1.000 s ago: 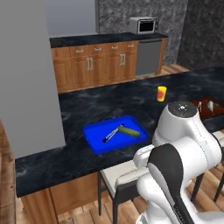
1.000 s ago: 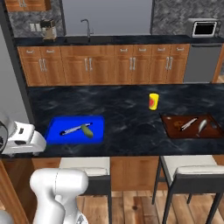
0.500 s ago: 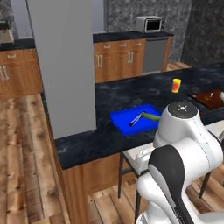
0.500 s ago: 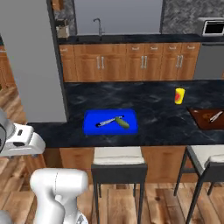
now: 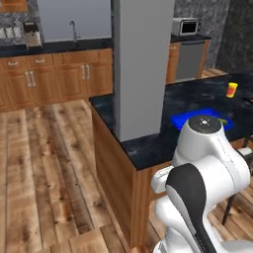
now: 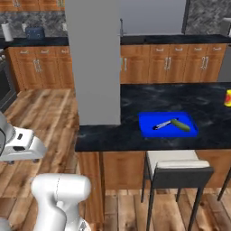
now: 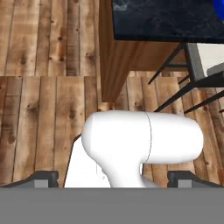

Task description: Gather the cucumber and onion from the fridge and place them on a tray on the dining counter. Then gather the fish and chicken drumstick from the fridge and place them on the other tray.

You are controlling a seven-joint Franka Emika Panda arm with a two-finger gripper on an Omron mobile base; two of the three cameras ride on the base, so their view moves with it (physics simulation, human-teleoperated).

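The bright blue tray [image 6: 146, 125] lies on the black dining counter [image 6: 135, 97], near its front edge. In it rest the dark green cucumber [image 6: 182, 125] and a thin grey-white item [image 6: 161, 125]. From the left base view the tray [image 5: 185, 121] is partly hidden behind my own arm, with the cucumber's tip [image 5: 223, 120] just showing. My gripper [image 7: 113, 178] is open and empty, its fingertips [image 7: 46, 177] far apart, looking down at the wooden floor beside the counter's end. The fridge, onion, fish and chicken drumstick are out of view; only a corner of the other tray shows, at the right edge of the left base view.
A broad grey pillar [image 6: 92, 63] stands on the counter's left end. A yellow cup [image 5: 231, 90] sits further along the counter. A stool [image 6: 178, 164] stands at the counter's front. Wall cupboards [image 5: 49, 74] with a sink line the back. Open wooden floor [image 5: 44, 163] lies to the left.
The whole picture has slid right in both base views, so the base has moved left along the counter. The tray's contents lie unchanged. The gripper stays open.
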